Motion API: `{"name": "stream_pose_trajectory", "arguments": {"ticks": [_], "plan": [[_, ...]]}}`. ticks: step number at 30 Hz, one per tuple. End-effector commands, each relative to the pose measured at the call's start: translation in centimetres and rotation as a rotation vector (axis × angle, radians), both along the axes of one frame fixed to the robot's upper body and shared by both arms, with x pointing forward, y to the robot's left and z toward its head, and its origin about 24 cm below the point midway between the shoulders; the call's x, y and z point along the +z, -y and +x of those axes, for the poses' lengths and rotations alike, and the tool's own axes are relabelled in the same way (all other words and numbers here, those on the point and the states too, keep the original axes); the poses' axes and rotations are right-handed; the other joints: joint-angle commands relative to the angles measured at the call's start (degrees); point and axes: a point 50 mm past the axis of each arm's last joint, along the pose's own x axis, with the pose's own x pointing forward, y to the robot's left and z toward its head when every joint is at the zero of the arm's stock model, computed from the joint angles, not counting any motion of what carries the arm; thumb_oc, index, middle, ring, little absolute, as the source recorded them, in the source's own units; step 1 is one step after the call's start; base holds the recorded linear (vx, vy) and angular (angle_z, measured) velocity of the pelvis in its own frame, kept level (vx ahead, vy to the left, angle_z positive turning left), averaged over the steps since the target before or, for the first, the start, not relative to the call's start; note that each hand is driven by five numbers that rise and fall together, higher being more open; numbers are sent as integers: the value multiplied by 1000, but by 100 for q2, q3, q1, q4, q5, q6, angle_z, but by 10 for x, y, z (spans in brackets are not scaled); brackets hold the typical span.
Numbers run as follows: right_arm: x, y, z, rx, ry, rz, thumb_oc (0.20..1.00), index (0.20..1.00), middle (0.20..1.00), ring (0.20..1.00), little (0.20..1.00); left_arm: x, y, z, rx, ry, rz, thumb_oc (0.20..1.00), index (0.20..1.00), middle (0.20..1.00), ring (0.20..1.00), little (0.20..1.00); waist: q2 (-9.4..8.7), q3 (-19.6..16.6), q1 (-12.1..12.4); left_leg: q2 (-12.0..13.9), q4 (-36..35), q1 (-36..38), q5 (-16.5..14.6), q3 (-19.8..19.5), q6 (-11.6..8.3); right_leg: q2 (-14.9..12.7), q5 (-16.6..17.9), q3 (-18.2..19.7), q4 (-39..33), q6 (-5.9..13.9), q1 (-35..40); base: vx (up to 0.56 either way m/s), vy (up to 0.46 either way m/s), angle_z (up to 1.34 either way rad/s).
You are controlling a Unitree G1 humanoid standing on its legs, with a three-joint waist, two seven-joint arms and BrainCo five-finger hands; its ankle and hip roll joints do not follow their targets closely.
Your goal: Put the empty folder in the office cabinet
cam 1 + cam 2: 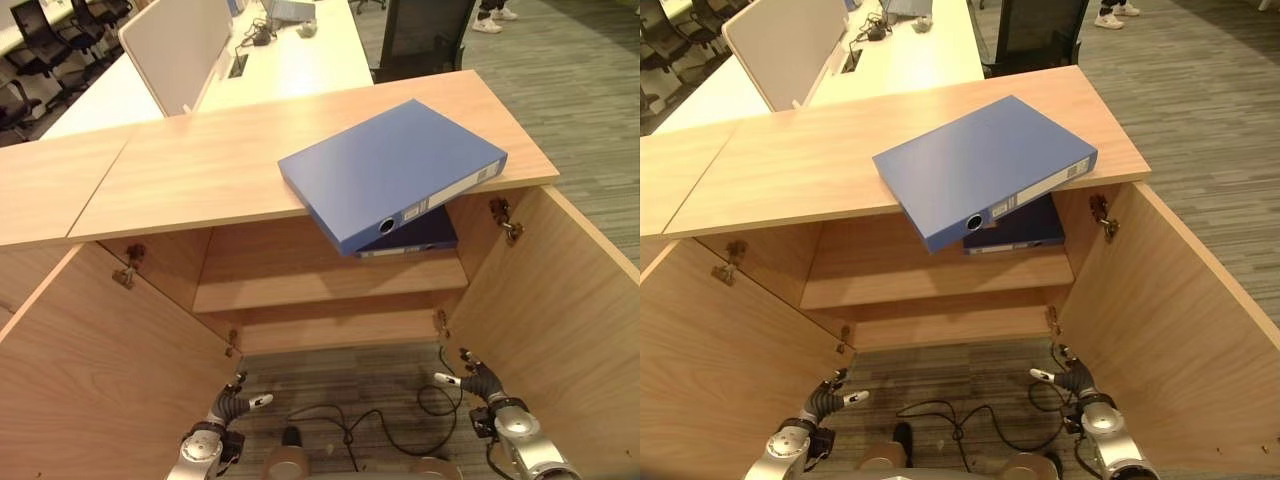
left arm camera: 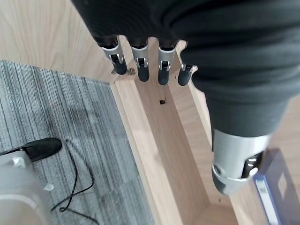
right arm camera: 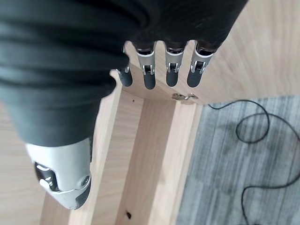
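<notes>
A blue folder [image 1: 392,170] lies flat on top of a low wooden cabinet [image 1: 200,165], its spine corner jutting out over the front edge above the open compartment. A second, darker folder [image 1: 415,235] sits inside on the upper shelf [image 1: 330,280], just beneath the first. Both cabinet doors stand wide open. The left hand [image 1: 232,405] and right hand [image 1: 478,382] hang low near the carpet in front of the cabinet, well apart from the blue folder. Both sets of fingers [image 2: 140,63] are straight and released, grasping nothing.
</notes>
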Motion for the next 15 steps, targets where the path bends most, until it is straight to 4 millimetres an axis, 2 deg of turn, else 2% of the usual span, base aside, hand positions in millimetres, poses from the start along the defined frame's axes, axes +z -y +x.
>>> {"name": "stream_pose_trajectory", "arguments": {"ticks": [1,4,5,6,7,9,10,11,12,14,15], "plan": [[17,-36,28,73,149,110,1000,1000,1000,1000,1000,24,-34,24,15,112,90,1000,1000,1000,1000,1000,-477,202,174,230,215,189,-376,-215,-238,40,73,124,-232,-30,231,-56,-333,27],[18,-26,26,48,148,88,1000,1000,1000,1000,1000,23,-27,28,6,115,67,1000,1000,1000,1000,1000,-375,256,134,410,95,123,58,-352,-305,322,-100,7,-341,-208,349,-81,-211,27],[20,-22,26,36,152,79,1000,1000,1000,1000,1000,24,-23,31,-2,119,62,1000,1000,1000,1000,1000,-342,302,119,428,127,32,341,-380,-350,378,-105,-48,-371,-240,374,-127,-159,32],[20,-19,26,24,155,71,1000,1000,1000,1000,1000,24,-21,33,-5,125,56,1000,1000,1000,1000,1000,-354,350,71,416,185,-91,451,-344,-317,396,-95,-117,-398,-286,392,-179,-178,54],[20,-15,25,1,152,65,1000,1000,1000,1000,1000,25,-18,37,-15,132,53,1000,1000,1000,1000,1000,-412,386,11,379,305,-169,409,-110,-232,430,-81,-202,-403,-378,367,-188,-212,71],[20,-14,25,-9,153,70,1000,1000,1000,1000,1000,28,-16,40,-25,146,45,1000,1000,1000,1000,1000,-503,395,-6,123,620,-171,134,-36,-188,453,-24,-235,-369,-460,270,-137,-155,60],[20,-14,25,-9,152,70,1000,1000,1000,1000,1000,28,-16,40,-25,146,45,1000,1000,1000,1000,1000,-508,397,-7,116,655,-183,108,-39,-183,445,-36,-236,-359,-455,271,-91,-117,42],[20,-12,25,-13,151,66,1000,1000,1000,1000,1000,28,-15,41,-32,147,43,1000,1000,1000,1000,1000,-552,420,-8,-79,847,-137,-138,-128,-149,450,-40,-238,-300,-506,220,-129,-135,31],[19,-10,24,-16,146,60,1000,1000,1000,1000,1000,27,-12,40,-52,137,43,1000,1000,1000,1000,1000,-623,373,-76,-378,984,-36,-623,-68,-31,450,-11,-261,-253,-581,106,-141,-128,11],[17,-9,22,-27,136,62,1000,1000,1000,1000,1000,25,-10,39,-59,130,42,1000,1000,1000,1000,1000,-615,342,-124,-378,983,-2,-681,90,23,445,-25,-307,-196,-568,89,-35,-5,8],[15,-9,19,-40,128,67,1000,1000,1000,1000,1000,23,-8,35,-67,116,31,1000,1000,1000,1000,1000,-535,254,-170,-329,715,162,-714,349,42,500,-43,-378,-131,-551,88,65,54,18]]}}
